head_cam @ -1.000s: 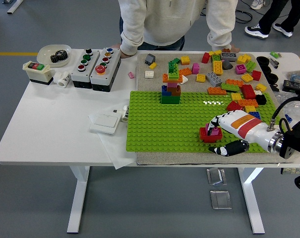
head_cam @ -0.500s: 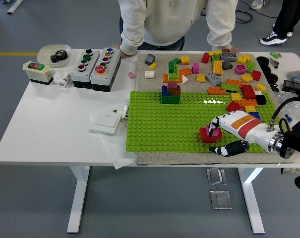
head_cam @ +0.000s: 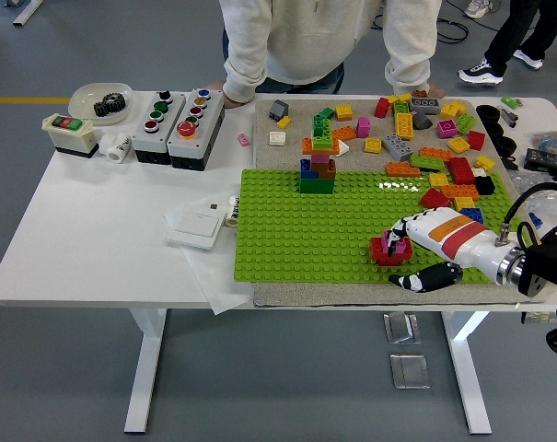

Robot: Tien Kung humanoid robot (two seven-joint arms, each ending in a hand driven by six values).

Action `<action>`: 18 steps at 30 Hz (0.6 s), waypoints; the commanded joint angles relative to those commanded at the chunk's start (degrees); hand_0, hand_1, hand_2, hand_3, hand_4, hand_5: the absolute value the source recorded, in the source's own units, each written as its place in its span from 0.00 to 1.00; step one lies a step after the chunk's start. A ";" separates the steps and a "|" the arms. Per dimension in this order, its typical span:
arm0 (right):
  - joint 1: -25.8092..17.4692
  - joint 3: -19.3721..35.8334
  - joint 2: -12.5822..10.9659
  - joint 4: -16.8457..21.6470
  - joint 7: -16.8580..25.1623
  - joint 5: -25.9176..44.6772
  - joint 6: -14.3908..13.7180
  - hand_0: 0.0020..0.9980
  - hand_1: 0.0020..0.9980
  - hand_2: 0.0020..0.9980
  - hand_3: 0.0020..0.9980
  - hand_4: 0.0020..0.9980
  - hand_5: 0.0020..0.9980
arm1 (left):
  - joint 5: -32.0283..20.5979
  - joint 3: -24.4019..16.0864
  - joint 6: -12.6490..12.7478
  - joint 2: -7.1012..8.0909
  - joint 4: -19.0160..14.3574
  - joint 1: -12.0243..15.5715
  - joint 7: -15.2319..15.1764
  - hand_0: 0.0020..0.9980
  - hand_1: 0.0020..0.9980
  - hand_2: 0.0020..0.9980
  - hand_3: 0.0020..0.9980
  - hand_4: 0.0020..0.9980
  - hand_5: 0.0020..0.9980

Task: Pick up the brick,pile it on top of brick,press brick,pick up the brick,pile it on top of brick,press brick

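Unmoved: right hand (head_cam: 409, 241) on the pink brick atop a red brick.

The right hand (head_cam: 416, 241) has a white shell crossed by an orange band and a red band near the wrist — its thumb (head_cam: 427, 275) is black with small white marks. A shiny metal cuff (head_cam: 508, 263) joins it to the black forearm (head_cam: 550, 267), and a black cable (head_cam: 534, 198) loops up from that cuff. The person (head_cam: 329, 37) at the far side wears a cream sweatshirt with long sleeves over blue jeans — only the torso shows.
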 joint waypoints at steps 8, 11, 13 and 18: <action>-0.08 -0.06 -0.04 0.02 -0.16 -0.16 0.26 0.68 0.66 0.69 0.56 0.78 0.42 | 0.15 -0.01 -0.03 0.02 0.00 0.06 0.01 0.78 0.71 0.68 0.57 0.59 0.61; -0.13 0.37 -0.03 0.49 -0.12 -0.27 0.13 0.68 0.66 0.69 0.56 0.78 0.42 | 0.34 -0.07 -0.06 0.00 0.00 0.21 0.05 0.78 0.71 0.68 0.57 0.59 0.61; -0.19 0.67 -0.05 0.66 -0.11 -0.33 0.06 0.68 0.66 0.69 0.56 0.78 0.42 | 0.41 -0.10 -0.07 0.00 0.00 0.27 0.06 0.78 0.71 0.68 0.57 0.59 0.61; -0.42 1.67 -0.16 1.07 -0.05 -0.42 -0.33 0.68 0.66 0.69 0.56 0.78 0.42 | 0.64 -0.14 -0.15 0.02 0.00 0.43 0.09 0.78 0.72 0.68 0.56 0.59 0.61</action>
